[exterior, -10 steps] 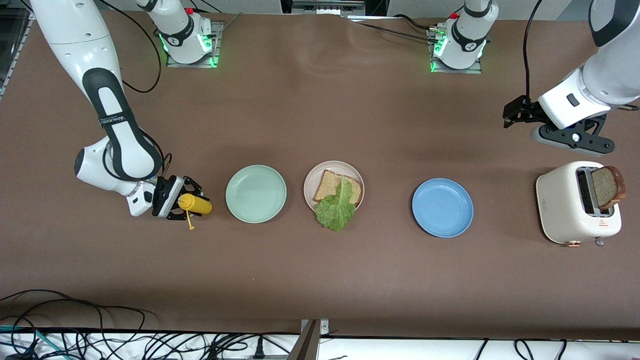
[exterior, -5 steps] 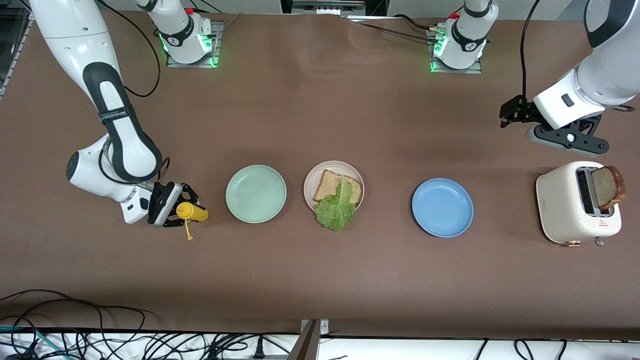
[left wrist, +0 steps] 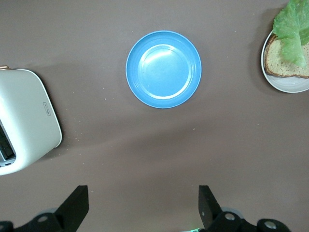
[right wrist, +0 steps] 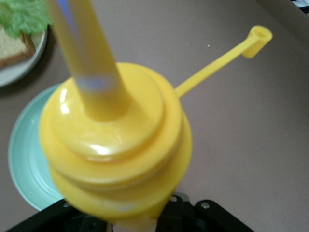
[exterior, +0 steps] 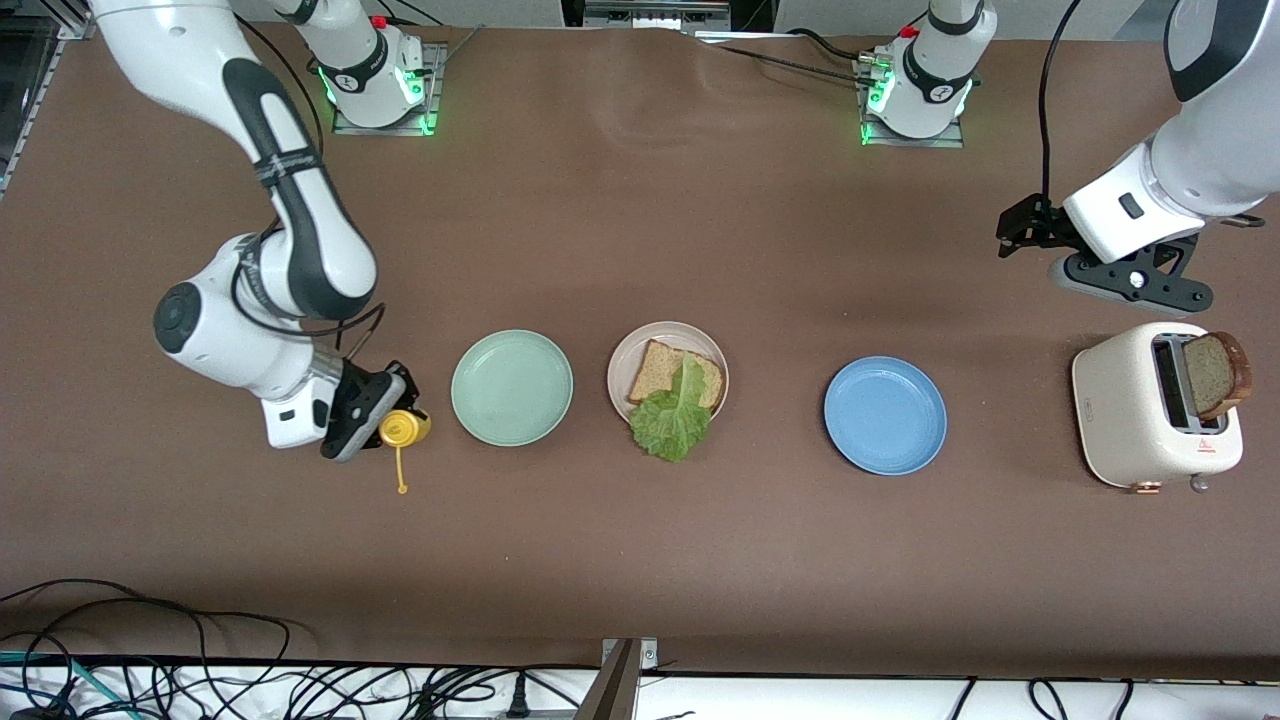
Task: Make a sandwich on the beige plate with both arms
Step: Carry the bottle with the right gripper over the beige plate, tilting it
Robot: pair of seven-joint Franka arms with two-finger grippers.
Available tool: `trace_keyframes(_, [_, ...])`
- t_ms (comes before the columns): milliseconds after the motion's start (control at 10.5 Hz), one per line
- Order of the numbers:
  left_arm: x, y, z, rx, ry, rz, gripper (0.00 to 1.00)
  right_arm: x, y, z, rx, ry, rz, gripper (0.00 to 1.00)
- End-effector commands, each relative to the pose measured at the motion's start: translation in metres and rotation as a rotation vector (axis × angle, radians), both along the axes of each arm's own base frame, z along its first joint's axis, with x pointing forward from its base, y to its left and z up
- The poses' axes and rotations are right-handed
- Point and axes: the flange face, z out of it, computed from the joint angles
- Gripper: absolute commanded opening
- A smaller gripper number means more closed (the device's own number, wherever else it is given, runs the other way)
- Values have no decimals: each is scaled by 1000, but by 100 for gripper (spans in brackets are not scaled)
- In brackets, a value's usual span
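Note:
The beige plate [exterior: 620,362] sits mid-table and holds one slice of brown bread [exterior: 658,368] with a green lettuce leaf [exterior: 672,420] lying on it and hanging over the rim. A second brown slice [exterior: 1216,373] stands in the toaster [exterior: 1130,410]. My right gripper [exterior: 385,420] is shut on a yellow squeeze bottle [exterior: 405,428], which fills the right wrist view [right wrist: 116,145], beside the mint-green plate [exterior: 512,388]. My left gripper [exterior: 1018,228] is open and empty [left wrist: 142,212] over bare table by the toaster.
A blue plate [exterior: 885,415] lies between the beige plate and the toaster; it also shows in the left wrist view [left wrist: 163,69]. The bottle's cap hangs on a yellow tether [right wrist: 227,63]. Cables run along the table edge nearest the front camera.
The right arm has swung and turned the yellow bottle from lying sideways to nozzle-up, shifting it slightly toward the mint-green plate. The left gripper has stayed in place by the toaster.

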Motion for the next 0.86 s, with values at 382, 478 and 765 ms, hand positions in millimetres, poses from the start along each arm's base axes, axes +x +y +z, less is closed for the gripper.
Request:
trace_keyframes(382, [1,3,-4,-22,17,19,100,-28,140,56,-200,91,-316,0])
trace_keyframes(478, [1,4,-5,-27,18,21,100,-32,159,57,-233,93,-361,0])
trace_keyframes(765, [4,2,-10,-42,29,24,100,-47,217,57,-323,96,-473,0])
